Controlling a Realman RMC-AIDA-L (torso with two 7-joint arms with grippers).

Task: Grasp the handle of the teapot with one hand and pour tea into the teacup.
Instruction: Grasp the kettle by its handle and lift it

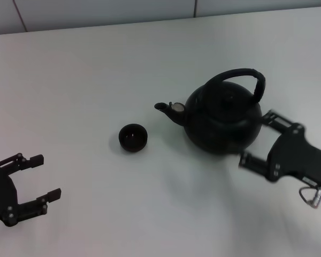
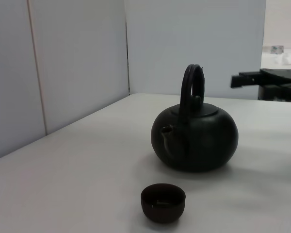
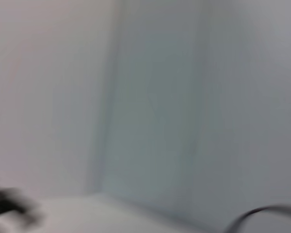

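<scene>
No writing or brand can be read on any object. In the head view the teapot [image 1: 223, 120] stands at the centre right of the frame on the white table [image 1: 96, 80], with its spout toward the left and the handle [image 1: 241, 77] arching over its top. The teacup [image 1: 132, 137] stands just left of the spout, apart from it. The right gripper [image 1: 257, 140] is at the right edge, beside the teapot body, with its fingers spread and holding nothing. The left gripper [image 1: 47, 176] rests at the lower left, also spread wide. The left wrist view shows the pale wall panels [image 2: 77, 63] behind the table and the brownish inside of the teacup [image 2: 163, 202]. The right wrist view gives mostly blurred grey wall.
</scene>
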